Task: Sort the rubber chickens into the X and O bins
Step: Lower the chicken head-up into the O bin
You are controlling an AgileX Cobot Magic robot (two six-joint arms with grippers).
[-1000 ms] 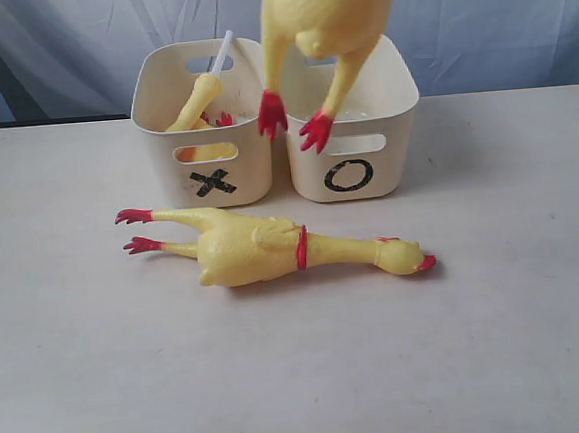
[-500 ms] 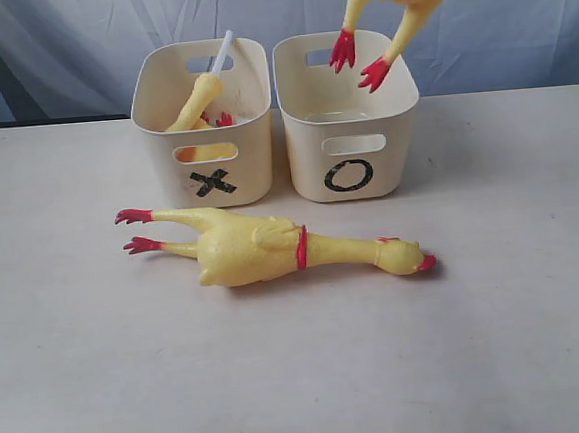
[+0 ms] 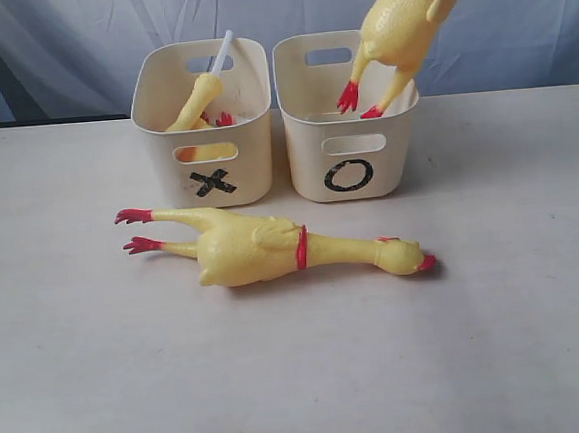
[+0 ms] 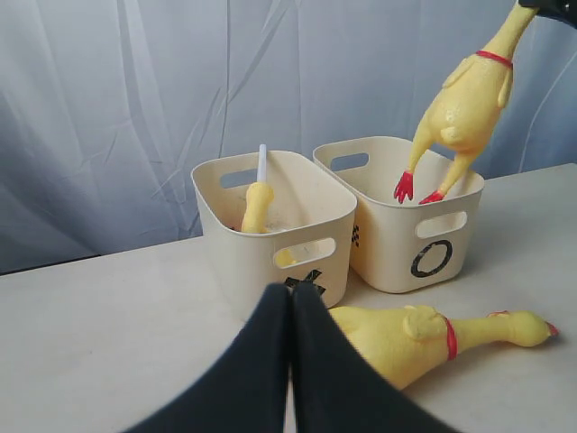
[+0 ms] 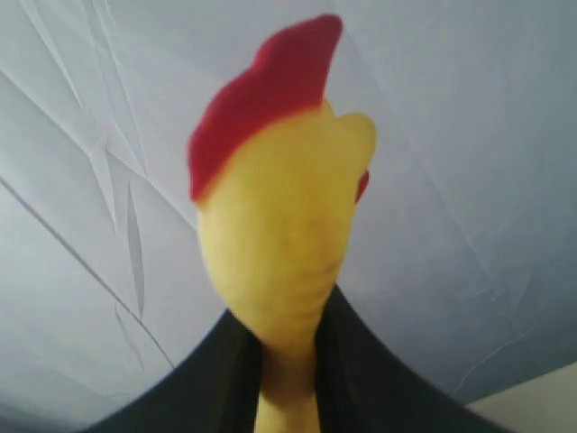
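- Across the lower frame of the exterior view, the table (image 3: 540, 337) carries everything; the bins stand side by side at upper centre.
- O bin (image 3: 304, 140) is the right-hand one, X bin (image 3: 159, 151) the left-hand one, and they look to be touching.
- Hanging chicken (image 3: 404, 17) is at upper right. Its long axis tilts from the feet at lower left to the head at upper right. The red feet are about level with the O bin's rim on its right side, and the body is above and right of the opening. I judge it must shift left and down to drop in.
- Lying chicken (image 3: 247, 252) rests below the bins, lengthwise across the frame, with feet left and head right.
- Neck piece (image 3: 200, 98) leans inside the X bin.
- Right gripper (image 5: 287, 352) clamps the hanging chicken's neck just under the head.
- Left gripper (image 4: 290, 302) is closed on nothing, with the lying chicken just beyond it.
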